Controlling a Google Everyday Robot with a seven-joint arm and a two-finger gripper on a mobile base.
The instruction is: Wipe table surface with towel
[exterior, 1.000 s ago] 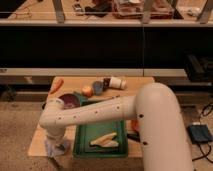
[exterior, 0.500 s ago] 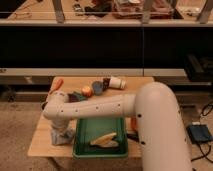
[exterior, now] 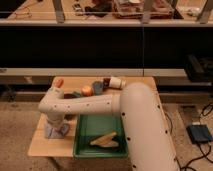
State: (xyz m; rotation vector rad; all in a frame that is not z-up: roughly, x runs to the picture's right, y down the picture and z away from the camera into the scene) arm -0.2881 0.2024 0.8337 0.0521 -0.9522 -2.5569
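A pale blue-grey towel (exterior: 55,131) lies crumpled on the left part of the wooden table (exterior: 42,145). My gripper (exterior: 54,123) points down at the end of the white arm and presses onto the towel from above. The arm reaches from the lower right across the table to the left. The towel partly hides the gripper's tip.
A green tray (exterior: 85,145) with a tan object (exterior: 106,141) takes up the table's front middle. At the back lie a carrot (exterior: 59,82), a dark bowl (exterior: 71,95), an orange fruit (exterior: 87,90), a grey cup (exterior: 98,87) and a can on its side (exterior: 114,82). A dark counter stands behind.
My gripper and the towel have slid from near the table's front left edge toward the back, away from the front edge.
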